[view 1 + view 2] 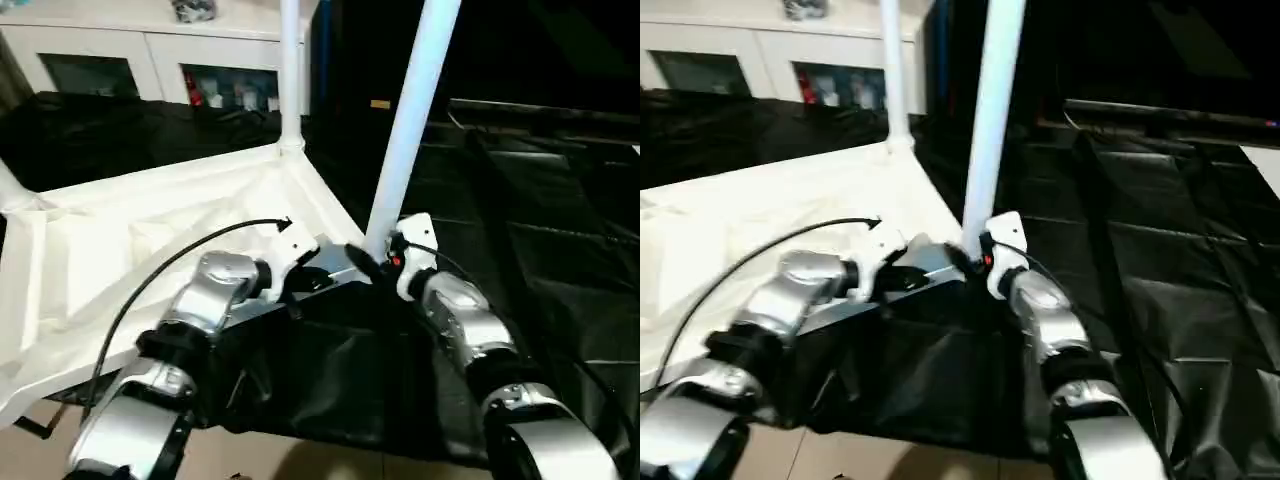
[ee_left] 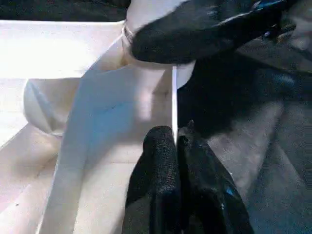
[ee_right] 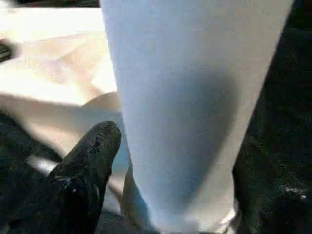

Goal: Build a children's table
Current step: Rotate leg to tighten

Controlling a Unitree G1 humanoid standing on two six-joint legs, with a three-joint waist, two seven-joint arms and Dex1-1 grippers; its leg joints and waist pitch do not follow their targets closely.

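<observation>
The white tabletop (image 1: 150, 240) lies upside down on black cloth, ribbed underside up. One white leg (image 1: 291, 70) stands upright in the far corner socket. A second leg (image 1: 412, 120) rises, slightly tilted, from the near right corner socket. My right gripper (image 1: 375, 260) is open around the base of that leg (image 3: 185, 112), one black finger (image 3: 87, 165) on each side of the tube. My left gripper (image 1: 318, 275) is beside it, pinched shut on the tabletop's thin rim (image 2: 174, 97). A third leg's base (image 1: 10, 190) shows at the left edge.
A white cabinet (image 1: 150, 55) with glass-fronted doors stands at the back left. Black cloth (image 1: 540, 240) covers the surface to the right and in front of the tabletop. A black cable (image 1: 170, 270) loops over my left forearm.
</observation>
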